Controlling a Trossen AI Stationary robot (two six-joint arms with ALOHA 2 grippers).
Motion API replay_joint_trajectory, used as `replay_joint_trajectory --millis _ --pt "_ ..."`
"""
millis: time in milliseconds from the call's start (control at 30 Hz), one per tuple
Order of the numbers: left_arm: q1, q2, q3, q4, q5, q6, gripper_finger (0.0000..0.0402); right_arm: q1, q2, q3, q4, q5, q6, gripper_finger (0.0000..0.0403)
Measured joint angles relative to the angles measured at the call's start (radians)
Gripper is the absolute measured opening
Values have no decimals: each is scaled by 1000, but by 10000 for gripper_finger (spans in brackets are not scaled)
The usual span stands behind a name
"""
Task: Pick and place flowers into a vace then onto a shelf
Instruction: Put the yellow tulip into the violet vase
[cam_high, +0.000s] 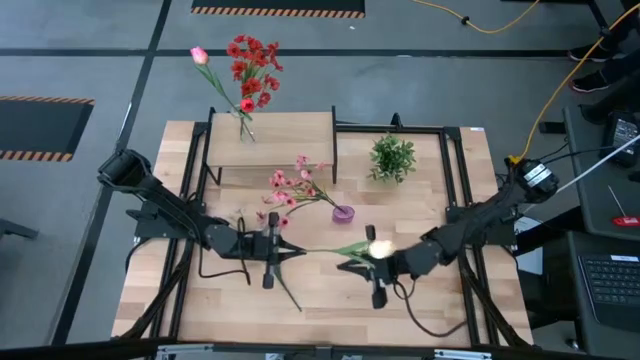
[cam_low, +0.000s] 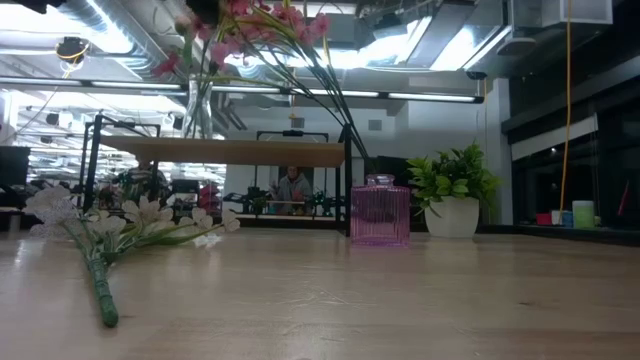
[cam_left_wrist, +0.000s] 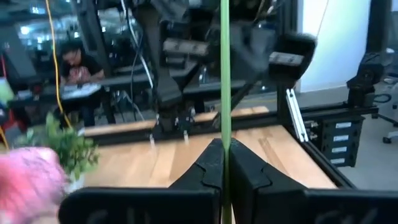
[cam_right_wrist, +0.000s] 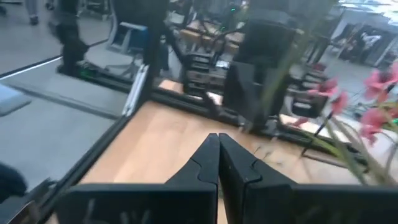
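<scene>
The left gripper pinches one tulip (cam_high: 352, 248) above mid-table by the stem; the right gripper (cam_high: 372, 262) is shut and empty near the bloom. The purple vase (cam_high: 343, 212) stands just beyond.

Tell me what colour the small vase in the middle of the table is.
Translucent pink-purple vase; the low view shows it best.

Pale matt wood table (cam_high: 440, 290), wood shelf (cam_high: 285, 135) on black metal legs, translucent ribbed pink vase (cam_low: 380, 212).
</scene>
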Motion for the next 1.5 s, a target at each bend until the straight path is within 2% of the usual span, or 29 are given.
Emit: replay_joint_trajectory --millis 167,433,733,833,1167,1300,1500 --pt "-5 0 0 48 14 57 3 -52 6 0 95 -56 -58 5" --pt "-6 0 0 45 48 59 3 -140 13 0 222 -224 -69 5" --pt "-6 0 0 40 47 59 3 -194 17 0 237 -371 -49 9" --pt "-6 0 0 28 47 59 3 -193 17 0 238 -397 -77 30" --pt "5 0 0 9 47 59 3 -202 17 0 250 -397 -100 139" --pt "24 0 0 -6 47 53 3 -207 17 0 289 -396 -100 155" --pt "58 0 0 -16 47 37 3 -218 17 0 329 -394 -101 158"
